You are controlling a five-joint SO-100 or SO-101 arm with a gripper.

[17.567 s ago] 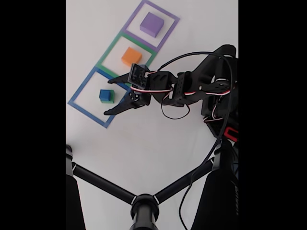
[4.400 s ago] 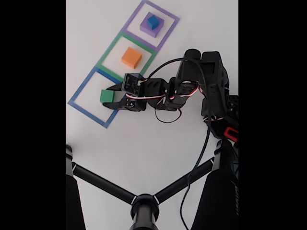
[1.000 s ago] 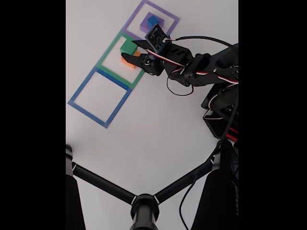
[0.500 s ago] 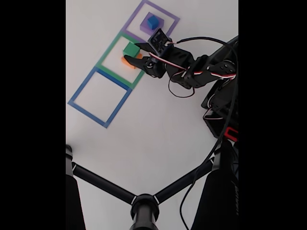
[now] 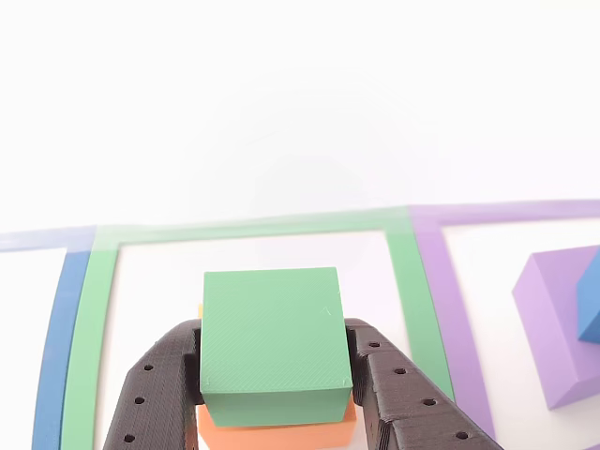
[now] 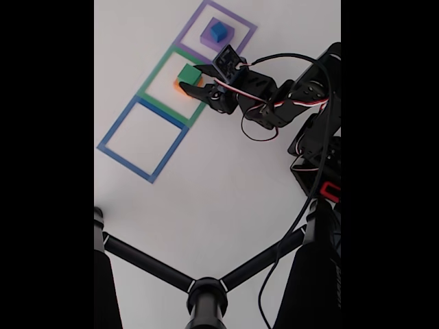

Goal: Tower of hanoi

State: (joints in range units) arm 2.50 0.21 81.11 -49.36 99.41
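Green block (image 5: pixel 272 342) gripped by gripper (image 5: pixel 272 398), sat right on orange block (image 5: pixel 277 433) inside green outline (image 5: pixel 94 319). Placing step pretty much done. Release needed next, jaws opened, arm lifted straight.

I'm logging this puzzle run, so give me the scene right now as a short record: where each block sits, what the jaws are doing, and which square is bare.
green block: on top of the orange block, inside the green square outline
blue cube: on the purple block, inside the purple square outline
blue square outline: no block inside
gripper: jaws on either side of the green block, touching its sides
surface: white table
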